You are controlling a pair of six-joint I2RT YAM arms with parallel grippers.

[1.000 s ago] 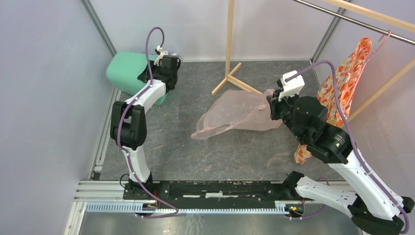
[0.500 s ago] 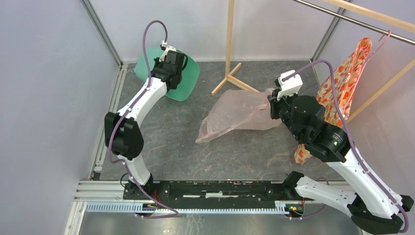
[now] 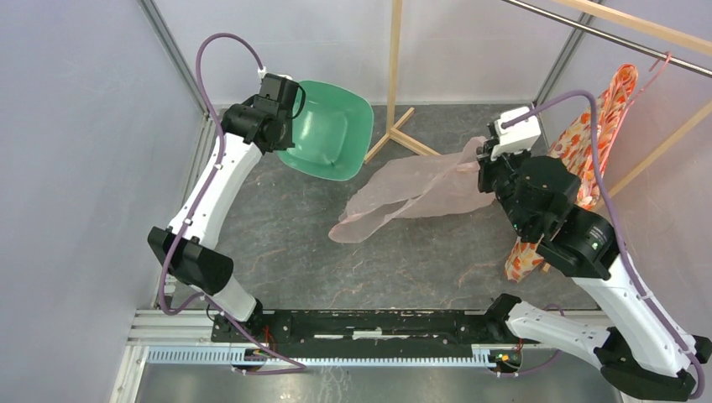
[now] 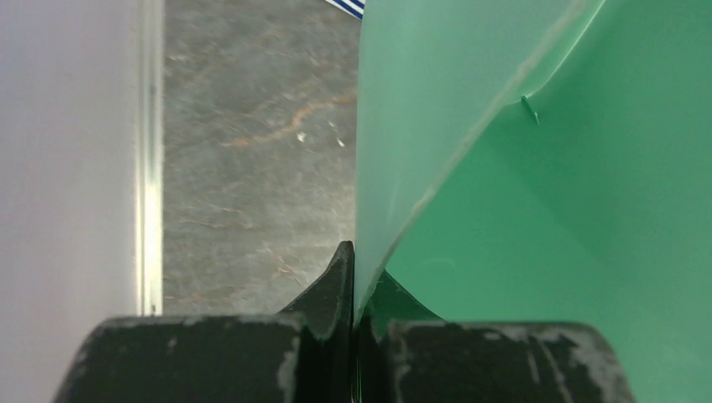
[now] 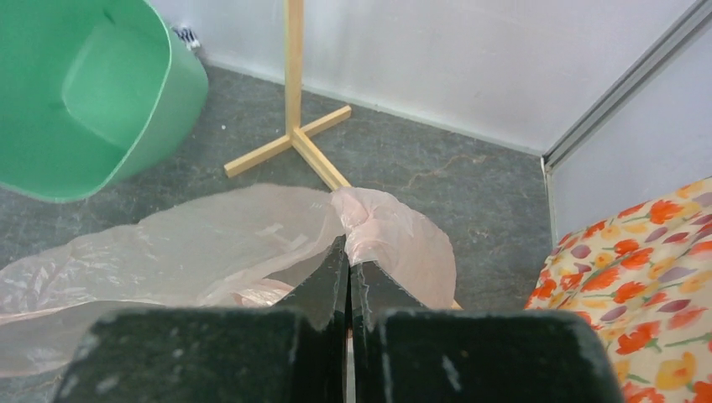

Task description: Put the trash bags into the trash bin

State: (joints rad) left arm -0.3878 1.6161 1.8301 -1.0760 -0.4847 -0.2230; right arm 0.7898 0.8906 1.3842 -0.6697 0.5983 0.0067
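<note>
My left pincer [image 4: 353,256] clamps the bin [image 4: 546,218] at its rim; my right pincer [image 5: 348,252] grasps the bag [image 5: 210,239], which trails to its left.

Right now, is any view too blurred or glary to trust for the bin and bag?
Top view: even light, no glare, bin and bag sharp. Left wrist view: bin wall covers the right half, very close. Right wrist view: bag sharp, no glare; right gripper slightly soft in the foreground.

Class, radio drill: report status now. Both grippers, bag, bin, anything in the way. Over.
Left gripper shut on bin rim, bin tilted. Right gripper shut on bag, bag outside bin. Stand foot between them.
</note>
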